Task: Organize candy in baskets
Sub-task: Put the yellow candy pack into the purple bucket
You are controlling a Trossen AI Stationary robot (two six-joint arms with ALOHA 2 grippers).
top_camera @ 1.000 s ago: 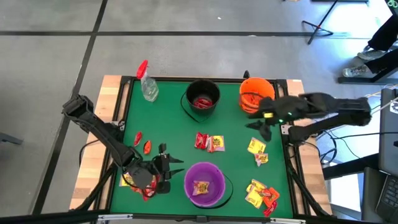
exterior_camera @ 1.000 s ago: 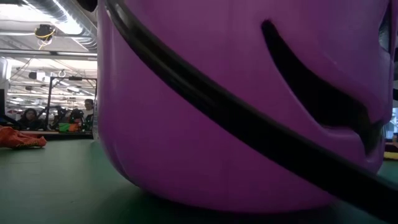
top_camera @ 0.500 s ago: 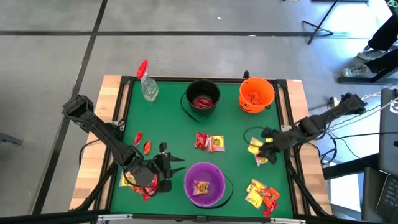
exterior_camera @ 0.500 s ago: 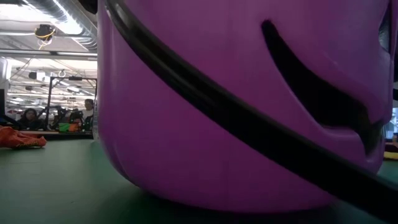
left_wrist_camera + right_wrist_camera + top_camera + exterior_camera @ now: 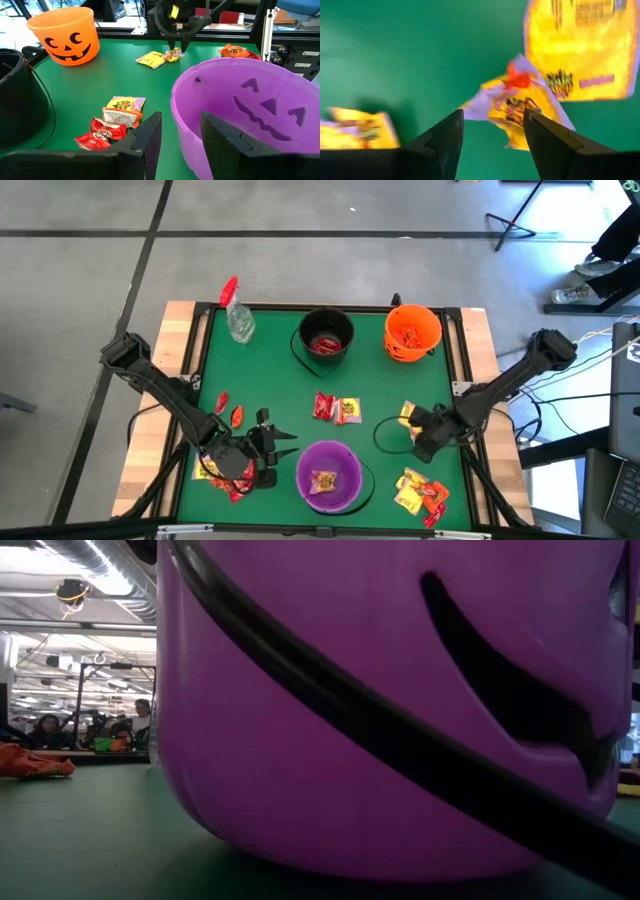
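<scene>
The right hand (image 5: 492,137) is hovering, fingers apart and empty, over a yellow candy packet (image 5: 520,110) lying on the table (image 5: 280,380) — it should be centring before pinching. The left hand (image 5: 180,135) is waiting, open, beside the purple basket (image 5: 250,110).

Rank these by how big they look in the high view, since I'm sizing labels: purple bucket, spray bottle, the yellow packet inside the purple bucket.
1. purple bucket
2. spray bottle
3. yellow packet, clearly smallest; it fits inside the bucket.

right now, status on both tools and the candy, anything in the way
Right tool open, low over a yellow candy, not gripping. Left tool open, empty, waiting by the purple bucket. Nothing in the way.
</scene>
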